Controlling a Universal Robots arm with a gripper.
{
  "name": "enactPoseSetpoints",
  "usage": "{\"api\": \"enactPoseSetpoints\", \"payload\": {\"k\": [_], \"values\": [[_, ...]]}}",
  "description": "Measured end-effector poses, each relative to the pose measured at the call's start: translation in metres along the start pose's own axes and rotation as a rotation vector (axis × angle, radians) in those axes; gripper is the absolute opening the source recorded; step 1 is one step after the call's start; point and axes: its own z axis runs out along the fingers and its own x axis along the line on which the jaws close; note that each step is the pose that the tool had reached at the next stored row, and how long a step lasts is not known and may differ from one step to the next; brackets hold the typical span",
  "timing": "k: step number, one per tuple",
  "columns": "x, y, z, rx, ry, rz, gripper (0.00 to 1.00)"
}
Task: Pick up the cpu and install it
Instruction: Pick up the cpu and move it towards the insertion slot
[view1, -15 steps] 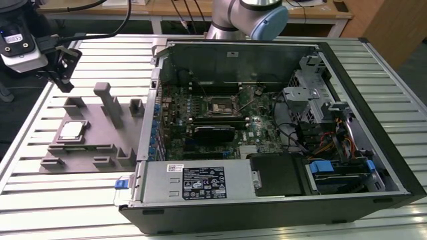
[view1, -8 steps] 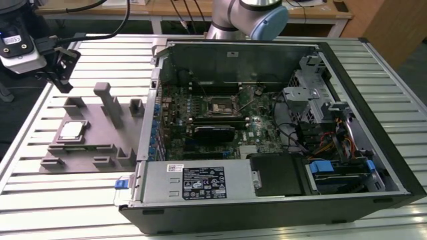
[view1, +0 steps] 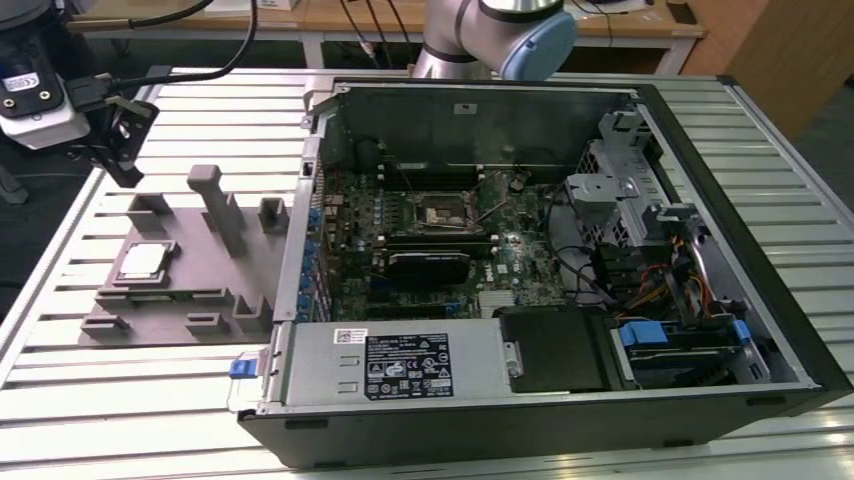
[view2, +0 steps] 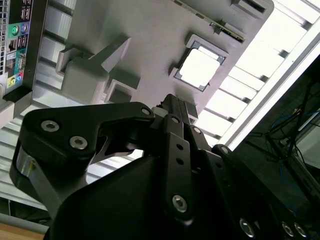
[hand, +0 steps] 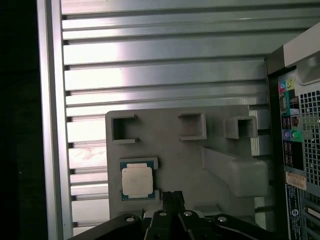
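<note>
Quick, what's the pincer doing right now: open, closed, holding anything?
Pincer: closed, holding nothing; the small silver-grey square cpu lies in the grey moulded plastic tray.

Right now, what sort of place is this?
Probably a robotics lab for computer assembly: an opened computer case on a slatted metal table, a grey fixture tray holding a cpu beside it, and a robot arm behind.

in the exterior view the arm (view1: 497, 35) runs off the top edge. in the first wrist view the gripper (hand: 172, 195) hides part of the grey tray (hand: 220, 120), and the computer case (hand: 300, 125) is cut off.
</note>
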Motion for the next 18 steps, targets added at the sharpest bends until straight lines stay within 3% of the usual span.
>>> {"api": "enactPoseSetpoints", "payload": {"k": [18], "values": [[0.0113, -0.0013, 0.0068, -0.0001, -0.0009, 0.0, 0.11]]}}
